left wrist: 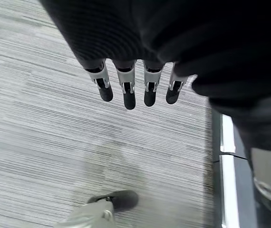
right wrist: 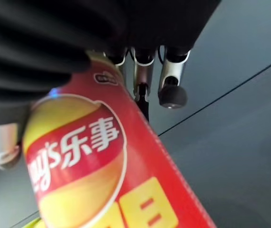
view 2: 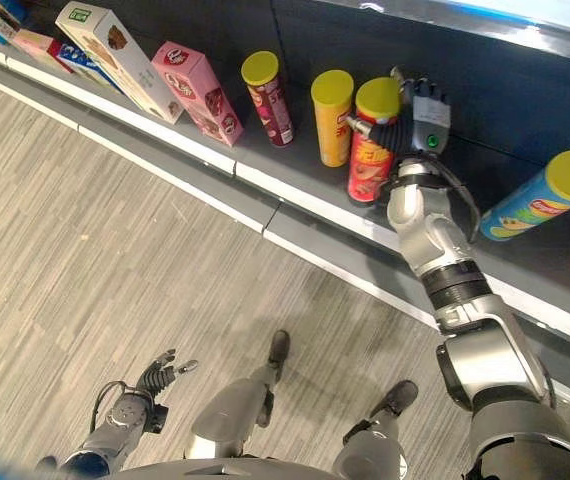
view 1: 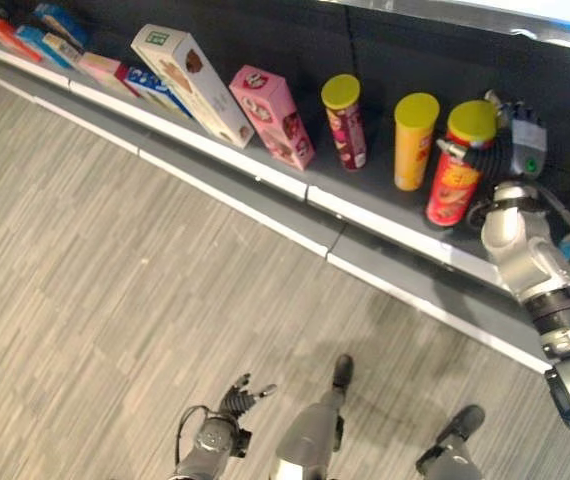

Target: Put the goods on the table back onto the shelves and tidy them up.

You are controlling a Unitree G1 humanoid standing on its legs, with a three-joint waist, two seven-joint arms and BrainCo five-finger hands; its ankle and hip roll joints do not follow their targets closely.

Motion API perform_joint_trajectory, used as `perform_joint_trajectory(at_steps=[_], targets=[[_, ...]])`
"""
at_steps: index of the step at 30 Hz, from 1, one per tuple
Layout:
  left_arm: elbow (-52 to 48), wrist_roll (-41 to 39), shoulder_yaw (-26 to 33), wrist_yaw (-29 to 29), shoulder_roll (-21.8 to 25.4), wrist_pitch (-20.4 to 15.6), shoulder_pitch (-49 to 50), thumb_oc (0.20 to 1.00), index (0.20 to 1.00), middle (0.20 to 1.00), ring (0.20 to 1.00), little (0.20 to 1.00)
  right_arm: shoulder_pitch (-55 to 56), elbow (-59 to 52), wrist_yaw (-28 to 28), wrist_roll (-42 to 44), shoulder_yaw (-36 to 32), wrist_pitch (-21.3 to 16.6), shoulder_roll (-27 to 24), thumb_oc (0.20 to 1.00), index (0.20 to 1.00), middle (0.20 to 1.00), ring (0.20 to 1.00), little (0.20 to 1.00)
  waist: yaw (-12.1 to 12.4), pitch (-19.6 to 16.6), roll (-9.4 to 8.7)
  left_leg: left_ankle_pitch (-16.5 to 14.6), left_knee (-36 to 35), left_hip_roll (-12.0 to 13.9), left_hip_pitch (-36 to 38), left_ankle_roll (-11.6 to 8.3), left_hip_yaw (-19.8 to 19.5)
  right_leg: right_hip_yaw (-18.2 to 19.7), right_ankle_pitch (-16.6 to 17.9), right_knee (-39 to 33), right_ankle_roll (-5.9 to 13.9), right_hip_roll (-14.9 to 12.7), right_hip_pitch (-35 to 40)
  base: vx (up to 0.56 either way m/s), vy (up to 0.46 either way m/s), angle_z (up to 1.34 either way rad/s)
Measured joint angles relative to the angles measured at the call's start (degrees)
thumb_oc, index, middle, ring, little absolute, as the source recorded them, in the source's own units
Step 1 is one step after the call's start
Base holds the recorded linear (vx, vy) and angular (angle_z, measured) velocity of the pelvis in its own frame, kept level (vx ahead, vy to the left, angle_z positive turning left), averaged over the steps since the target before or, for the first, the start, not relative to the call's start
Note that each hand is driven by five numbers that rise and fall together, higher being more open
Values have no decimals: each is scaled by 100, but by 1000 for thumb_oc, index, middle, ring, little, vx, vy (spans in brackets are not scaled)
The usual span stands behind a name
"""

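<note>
A red chip can (view 1: 457, 170) with a yellow lid is held upright just above the dark shelf (view 1: 375, 190), at the right end of a row of cans. My right hand (view 2: 420, 115) reaches up to it from the lower right and is shut on its upper part. In the right wrist view the can (right wrist: 102, 166) lies between the thumb and the fingers (right wrist: 171, 90). My left hand (view 1: 240, 392) hangs low over the floor, open and holding nothing, its fingers (left wrist: 128, 90) straight.
Left of the red can stand a yellow can (view 1: 413, 140), a maroon can (view 1: 345, 120), a pink box (view 1: 273, 115) and a white box (view 1: 193, 85), both boxes upright. A blue can (view 2: 540, 195) stands upright to the right. The shelf's white front edge (view 1: 265, 175) runs diagonally.
</note>
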Motion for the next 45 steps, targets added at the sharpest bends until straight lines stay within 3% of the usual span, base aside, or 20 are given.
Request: perform_joint_trajectory(at_steps=[7, 13, 21, 45], targets=[[-19, 4, 8, 0, 11, -12, -5, 1000, 1000, 1000, 1000, 1000, -5, 334, -106, -24, -3, 182, -187, 200, 200, 200, 200, 200, -10, 4, 45, 13, 5, -115, -94, 17, -28, -5, -9, 1, 87, -120, -63, 14, 15, 4], [-176, 4, -35, 1, 10, -18, -7, 1000, 1000, 1000, 1000, 1000, 144, 374, -244, -129, 2, 243, -198, 200, 200, 200, 200, 200, -51, 3, 195, 25, -6, -133, -118, 35, -33, -19, -7, 2, 100, -138, -78, 13, -2, 1], [-241, 5, -103, 5, 11, -30, -52, 1000, 1000, 1000, 1000, 1000, 251, 478, -288, -130, -58, 347, -273, 200, 200, 200, 200, 200, -176, 2, 202, 29, -9, -127, -112, 41, -25, 6, -13, 0, 121, -134, -79, -11, 4, 0], [-190, 14, -113, 5, 12, -32, -41, 1000, 1000, 1000, 1000, 1000, 248, 623, -452, -109, -181, 373, -433, 200, 200, 200, 200, 200, -157, 2, 203, 39, -12, -138, -125, 53, -36, -2, -6, 1, 131, -138, -81, 9, -6, 0]])
